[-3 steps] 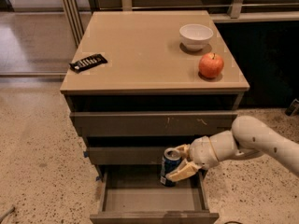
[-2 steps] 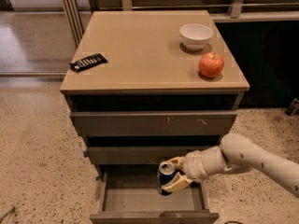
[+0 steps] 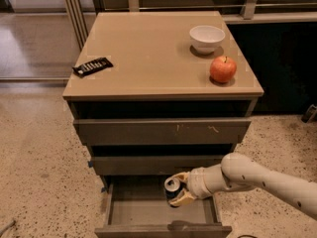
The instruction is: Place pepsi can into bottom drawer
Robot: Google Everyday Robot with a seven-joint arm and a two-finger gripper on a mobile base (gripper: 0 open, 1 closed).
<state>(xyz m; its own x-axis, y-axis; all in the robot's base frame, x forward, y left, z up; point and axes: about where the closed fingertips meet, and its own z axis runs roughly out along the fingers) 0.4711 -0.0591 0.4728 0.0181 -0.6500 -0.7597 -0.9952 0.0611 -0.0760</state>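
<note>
1. Bottom drawer (image 3: 163,229): pulled open. Its front rim lies nearest to us, just ahead of the hand, and its bare floor spreads under the hand and off to the side away from the arm.

2. Hand (image 3: 174,190): inside the drawer's opening, clenched on the can, with one finger on its far side and one (image 3: 182,198) on its near side.

3. Can (image 3: 172,184): held in the hand, tilted, silver top toward us, low within the drawer. We cannot tell whether it touches the floor.
   - Handling, as we judge it: light, with a thin stiff wall that dents under a hard squeeze. Its skin is smooth and slippery, and it is apt to roll if laid on its side.
   - Best hold is across the mid-body, as now.

4. Room: the drawer wall stands near on the arm's side, and the drawer back sits just behind the hand. The freest way out is up and toward the front rim.

5. Middle drawer (image 3: 158,165): just above the hand, but set back behind it, so it leaves the lift free.

6. Top drawer (image 3: 163,131): higher up, with a scratched front.

7. Surface (image 3: 148,53): well above the hand. It carries a dark bar (image 3: 92,66), an apple (image 3: 223,69) and a bowl (image 3: 207,37), farthest of all.
</note>
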